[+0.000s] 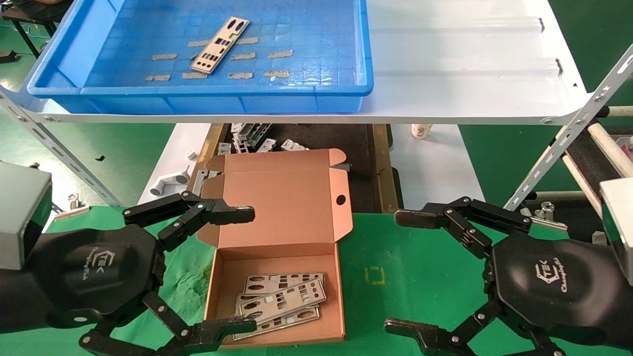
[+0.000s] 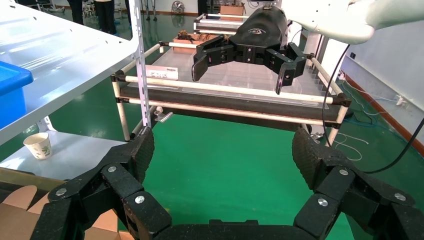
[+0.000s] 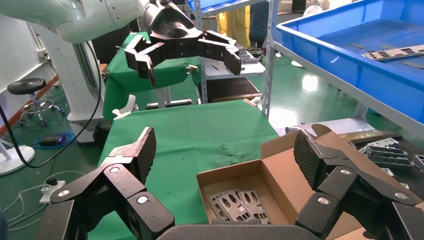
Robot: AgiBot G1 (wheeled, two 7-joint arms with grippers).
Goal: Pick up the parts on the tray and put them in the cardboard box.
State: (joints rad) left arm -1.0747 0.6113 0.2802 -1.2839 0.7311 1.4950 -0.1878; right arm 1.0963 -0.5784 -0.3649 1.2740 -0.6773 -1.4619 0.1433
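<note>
One part lies tilted in the tray at twelve o'clock, and three or so parts are stacked in the open cardboard box. The left gripper at eight o'clock and right gripper at four both hang spread wide, gripping nothing.

One part is laid in the tray on the shelf. Below and nearer, the box is set open, several plates stacked inside.
</note>
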